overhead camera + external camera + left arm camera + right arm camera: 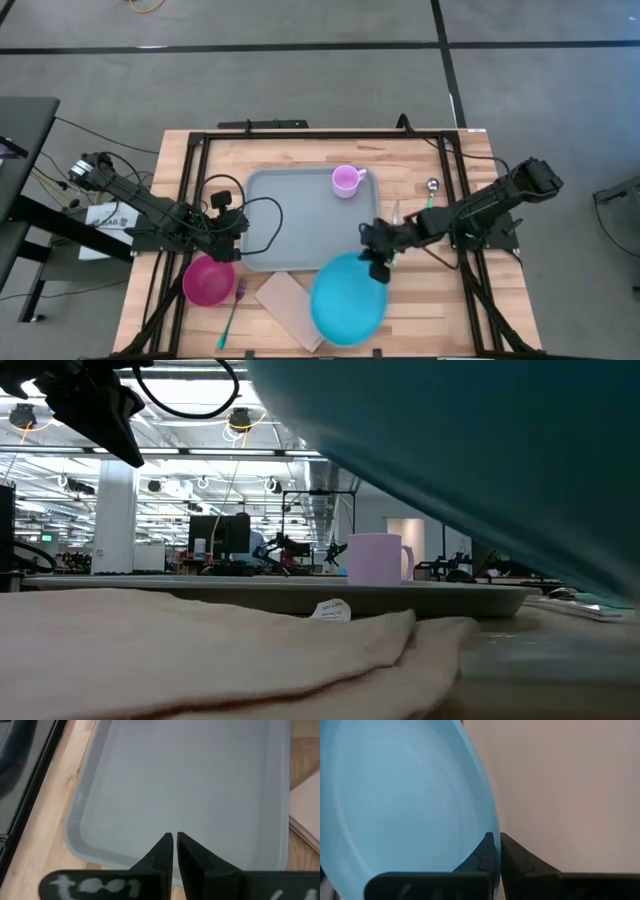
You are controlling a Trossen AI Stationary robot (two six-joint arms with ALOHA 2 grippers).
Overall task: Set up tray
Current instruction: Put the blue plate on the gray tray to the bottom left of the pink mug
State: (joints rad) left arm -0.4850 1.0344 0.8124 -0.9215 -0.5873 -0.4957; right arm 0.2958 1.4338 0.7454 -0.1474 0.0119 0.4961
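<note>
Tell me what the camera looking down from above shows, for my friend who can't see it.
The right gripper is shut on the rim of a blue plate at the wooden table's near edge. Behind it lies a grey-blue tray with a pink cup in its corner. The left gripper is shut at the tray's left edge, above a magenta bowl.

Only a pink cup (pixel 346 180) occupies the otherwise open tray (pixel 290 215).

Tabletop (pixel 300 150): pale wood planks, black frame rails along its edges.
Tray (pixel 290 215): centre, grey-blue.
Bowl (pixel 208 281): pink, near left corner.
Fork (pixel 233 312): green, beside bowl.
Napkin (pixel 288 305): beige, front.
Spoon (pixel 432 188): right of tray.
</note>
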